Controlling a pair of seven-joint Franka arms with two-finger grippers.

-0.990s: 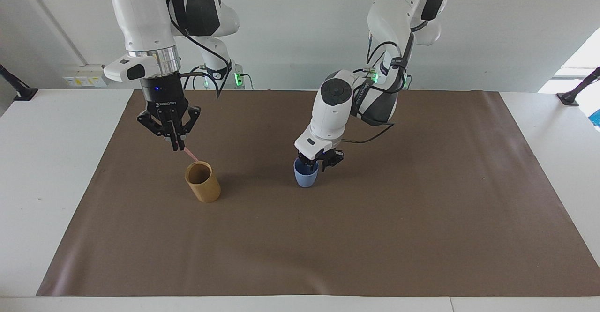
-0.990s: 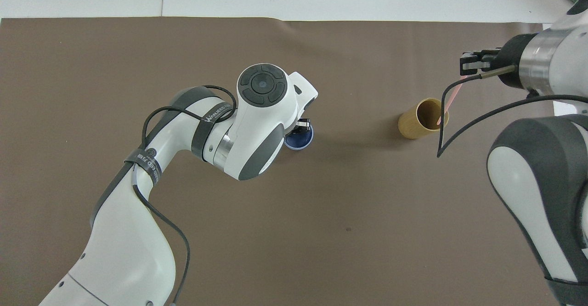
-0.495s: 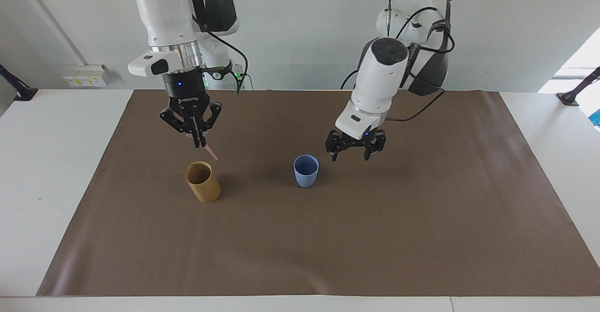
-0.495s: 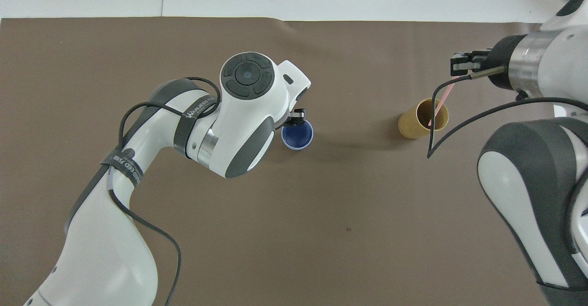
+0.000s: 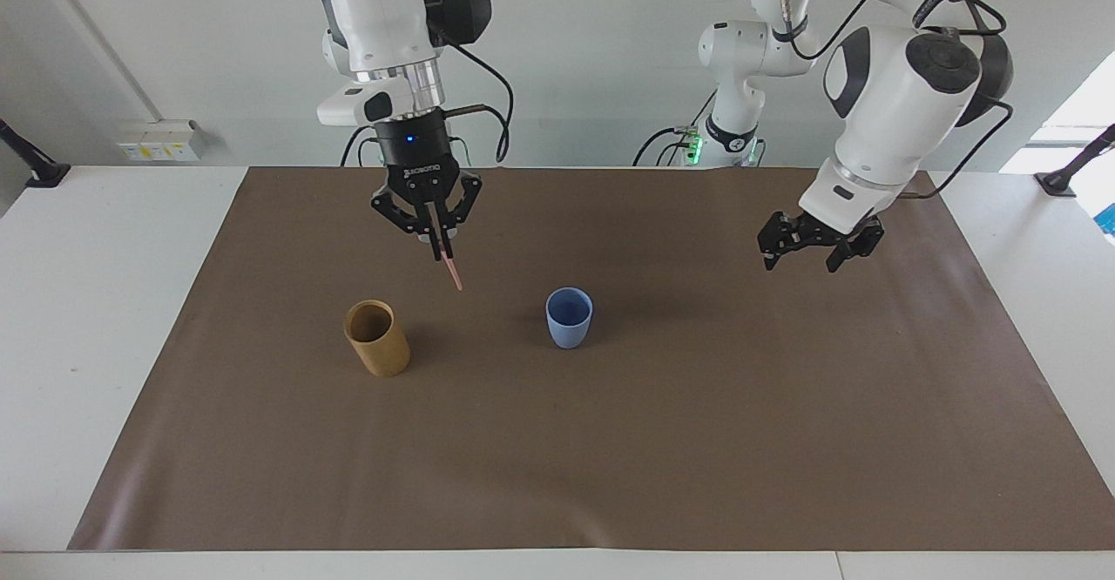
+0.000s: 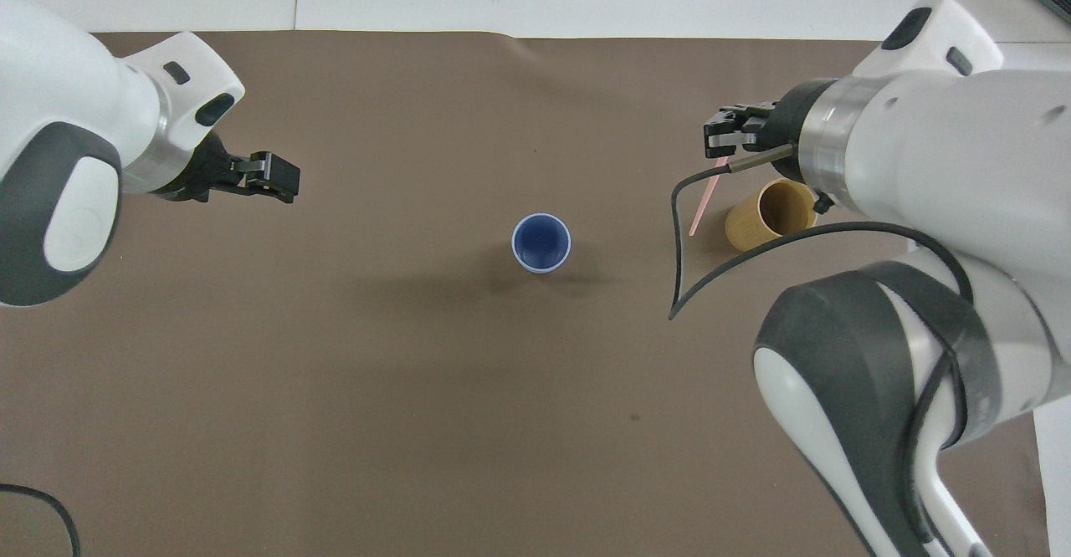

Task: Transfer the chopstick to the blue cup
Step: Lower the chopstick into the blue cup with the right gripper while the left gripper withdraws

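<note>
The blue cup (image 5: 569,317) (image 6: 541,242) stands upright mid-mat with nothing touching it. My right gripper (image 5: 438,252) (image 6: 716,144) hangs above the mat between the tan cup and the blue cup, shut on a single pale pink chopstick (image 5: 451,273) (image 6: 699,204). The stick slants down from the fingertips and its lower end is in the air. My left gripper (image 5: 803,259) (image 6: 289,182) is open and holds nothing, raised over the mat toward the left arm's end, well away from the blue cup.
A tan cylindrical cup (image 5: 376,338) (image 6: 771,216) stands on the mat toward the right arm's end, in line with the blue cup. A brown mat (image 5: 610,441) covers most of the white table. A black cable loops below the right wrist.
My right gripper lifted the chopstick out of the tan cup and carried it toward the blue cup. My left gripper let go of the blue cup, opened, rose and drew back toward its own end.
</note>
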